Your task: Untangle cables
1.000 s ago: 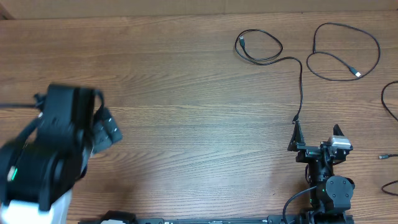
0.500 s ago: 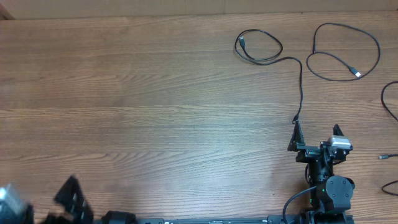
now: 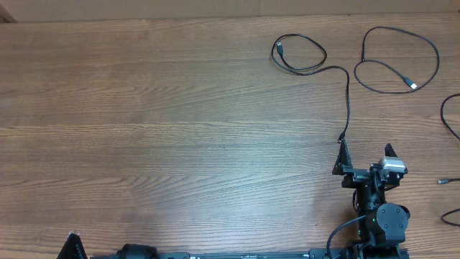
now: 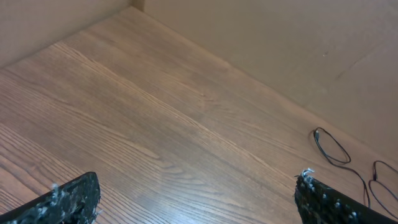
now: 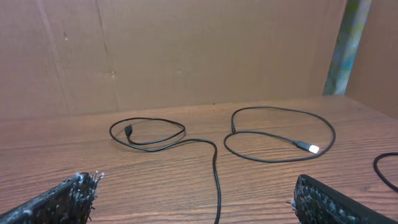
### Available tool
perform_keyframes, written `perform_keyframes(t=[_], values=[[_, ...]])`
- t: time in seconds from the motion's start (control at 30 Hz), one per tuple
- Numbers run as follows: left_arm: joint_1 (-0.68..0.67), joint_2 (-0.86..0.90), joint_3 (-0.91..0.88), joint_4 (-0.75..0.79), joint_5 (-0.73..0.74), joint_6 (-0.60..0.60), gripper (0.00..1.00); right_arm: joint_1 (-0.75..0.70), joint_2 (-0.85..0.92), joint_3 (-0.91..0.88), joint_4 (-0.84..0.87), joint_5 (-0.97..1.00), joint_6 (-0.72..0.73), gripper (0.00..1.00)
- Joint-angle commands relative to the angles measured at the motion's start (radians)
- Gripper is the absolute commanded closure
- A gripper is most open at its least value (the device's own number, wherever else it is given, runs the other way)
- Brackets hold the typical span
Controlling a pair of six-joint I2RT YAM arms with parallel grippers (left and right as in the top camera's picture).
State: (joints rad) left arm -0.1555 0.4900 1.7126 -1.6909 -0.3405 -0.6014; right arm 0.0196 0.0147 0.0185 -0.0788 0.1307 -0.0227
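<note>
Now, at the far left, the left fingers (image 4: 68,200) are seen spread wide and empty, well apart from every cord. Further right, a looped cable (image 3: 348,93) is laid on the surface (image 3: 180,129), its tail run down to just beside the right fingers (image 5: 62,196), likewise wide open with nothing held. If that tail is tugged carelessly, the loop could be cinched tight, or dragged across the neighbouring cable (image 3: 437,57); the cord at the right edge (image 3: 442,115) could be snagged.
</note>
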Motion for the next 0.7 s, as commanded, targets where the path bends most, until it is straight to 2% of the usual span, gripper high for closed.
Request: perform_keyframes(t=[0.0, 0.4, 0.67], values=[[-0.002, -0.006, 0.0, 0.002, 0.001, -0.015, 0.01, 0.0, -0.012, -0.011, 0.006, -0.009, -0.012, 0.0], [0.002, -0.014, 0.0, 0.002, 0.001, -0.015, 0.0, 0.0, -0.012, -0.011, 0.006, -0.009, -0.012, 0.0], [0.024, -0.139, -0.002, 0.002, 0.001, -0.015, 0.01, 0.0, -0.012, -0.011, 0.006, -0.009, -0.012, 0.0]])
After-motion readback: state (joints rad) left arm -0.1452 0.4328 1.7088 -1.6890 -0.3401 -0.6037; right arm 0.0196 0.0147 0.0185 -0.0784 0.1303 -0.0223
